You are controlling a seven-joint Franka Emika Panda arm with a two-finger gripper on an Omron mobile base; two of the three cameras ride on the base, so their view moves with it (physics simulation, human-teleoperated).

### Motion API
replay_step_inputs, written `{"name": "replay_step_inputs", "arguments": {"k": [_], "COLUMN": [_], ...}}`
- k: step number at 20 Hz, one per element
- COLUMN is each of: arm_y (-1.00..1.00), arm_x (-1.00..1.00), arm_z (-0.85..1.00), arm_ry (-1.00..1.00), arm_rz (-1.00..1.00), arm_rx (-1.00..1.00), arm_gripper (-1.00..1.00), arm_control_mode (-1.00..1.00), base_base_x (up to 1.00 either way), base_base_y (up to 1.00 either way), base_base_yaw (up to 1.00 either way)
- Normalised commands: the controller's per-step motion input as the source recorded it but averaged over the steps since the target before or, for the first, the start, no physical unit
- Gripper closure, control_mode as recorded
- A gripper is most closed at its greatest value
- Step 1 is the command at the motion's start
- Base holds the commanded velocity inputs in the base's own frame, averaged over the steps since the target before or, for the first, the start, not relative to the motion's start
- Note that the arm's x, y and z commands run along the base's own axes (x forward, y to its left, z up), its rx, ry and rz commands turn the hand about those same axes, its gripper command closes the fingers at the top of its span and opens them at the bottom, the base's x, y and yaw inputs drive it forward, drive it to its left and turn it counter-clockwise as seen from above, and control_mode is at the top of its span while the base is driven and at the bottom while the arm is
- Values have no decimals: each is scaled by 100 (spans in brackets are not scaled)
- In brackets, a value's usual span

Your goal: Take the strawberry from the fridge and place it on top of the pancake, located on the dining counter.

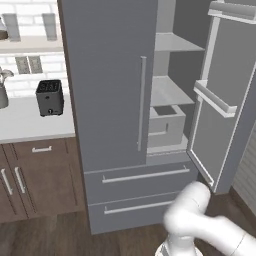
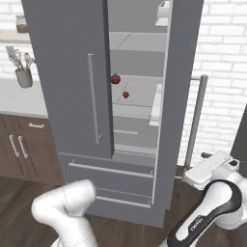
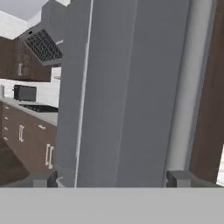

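My claw point(image 3: 111, 178) is wide open with nothing in it, the two tips sitting far apart at the bottom of the hand view. Right in front of it is the outer face of the fridge's open right door point(image 3: 131, 87), close up. In the right base view my hand point(image 2: 212, 170) hangs low beside that door's edge, next to its long handle point(image 2: 195, 120).

The fridge point(image 1: 115, 100) has its left door shut, with the thin vertical handle point(image 1: 142, 102) running down it, and the right door swung out so the pale shelves show. Two drawers point(image 1: 140, 192) sit closed underneath.

The strawberry point(image 2: 126, 95) is in the fridge, on a middle shelf point(image 2: 140, 96), a tiny bright red dot. Just beside it, a bit up and left, half tucked behind the edge of the shut door, is a bigger dark red fruit point(image 2: 115, 78). They look close but not touching. One shelf level down, a grey bin point(image 1: 166, 122) shows in the left base view.

Further off to the left there's a white bench point(image 1: 30, 120) over brown cabinets point(image 1: 35, 175) with a black toaster point(image 1: 49, 97) on it, and a cup of utensils point(image 2: 23, 70) against the white brick wall.
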Motion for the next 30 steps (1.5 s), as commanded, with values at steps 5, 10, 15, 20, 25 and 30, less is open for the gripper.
{"name": "replay_step_inputs", "arguments": {"k": [5,10,15,20,25,30], "arm_y": [100,100,100,100,98,82], "arm_x": [-17,0,0,0,0,3], "arm_z": [29,48,63,62,66,61], "arm_ry": [-6,5,8,16,30,17], "arm_rz": [-23,-19,-17,-12,-1,-6], "arm_rx": [-9,-13,-4,7,22,2], "arm_gripper": [-100,-100,-100,-100,-100,-100], "arm_control_mode": [-100,-100,-100,-100,-100,-100], "base_base_x": [0,0,0,0,0,0], "base_base_y": [0,0,0,0,0,0], "base_base_yaw": [0,0,0,0,0,0]}}
